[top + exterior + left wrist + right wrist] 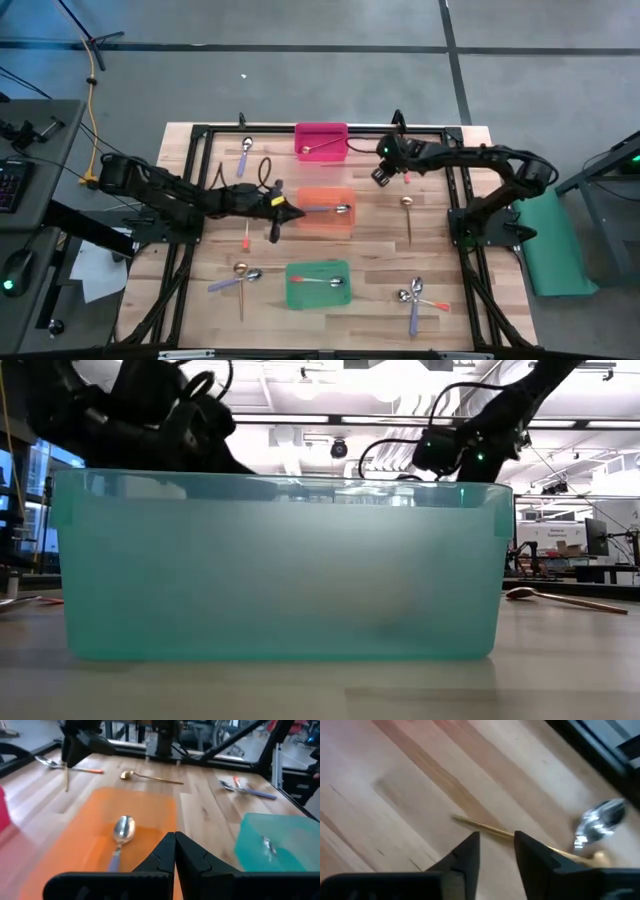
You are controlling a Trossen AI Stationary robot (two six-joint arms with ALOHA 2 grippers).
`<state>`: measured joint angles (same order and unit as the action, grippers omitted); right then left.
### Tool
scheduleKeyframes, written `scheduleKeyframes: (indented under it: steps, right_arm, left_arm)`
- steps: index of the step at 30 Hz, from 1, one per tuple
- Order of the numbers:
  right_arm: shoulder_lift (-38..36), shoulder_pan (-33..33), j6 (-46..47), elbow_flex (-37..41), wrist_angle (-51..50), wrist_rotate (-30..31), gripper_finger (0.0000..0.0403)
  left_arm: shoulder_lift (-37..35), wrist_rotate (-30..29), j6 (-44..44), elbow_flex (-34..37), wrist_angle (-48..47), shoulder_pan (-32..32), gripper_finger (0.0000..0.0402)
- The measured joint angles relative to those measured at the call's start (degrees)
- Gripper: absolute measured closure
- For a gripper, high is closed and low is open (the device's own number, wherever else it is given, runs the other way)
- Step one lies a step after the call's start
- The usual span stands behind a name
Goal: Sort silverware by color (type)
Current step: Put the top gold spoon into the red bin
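Right gripper (495, 851) slightly open, empty, above gold spoon (485, 826); thin, stiff, slippery, so pinch mid-handle. Left gripper (175, 851) closed, empty, over orange bin (85, 840).

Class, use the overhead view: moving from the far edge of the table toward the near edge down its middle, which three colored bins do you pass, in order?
Pink bin → orange bin → green bin.
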<state>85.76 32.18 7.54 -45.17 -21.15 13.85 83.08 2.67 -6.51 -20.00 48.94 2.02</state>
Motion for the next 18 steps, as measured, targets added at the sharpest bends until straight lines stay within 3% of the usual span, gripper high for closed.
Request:
scheduleKeyframes:
  steps: [9, 18]
  right_arm:
    - [0.2, 7.6, -24.4, -4.0, -6.3, -8.5, 0.0263]
    - [1.4, 8.9, -33.3, -5.1, -10.7, -10.0, 0.0263]
  left_arm:
    - [0.0, 8.9, 2.3, 6.1, 8.4, 7.9, 0.0401]
    - [0.0, 13.6, 4.3, 6.9, 8.2, 14.2, 0.0401]
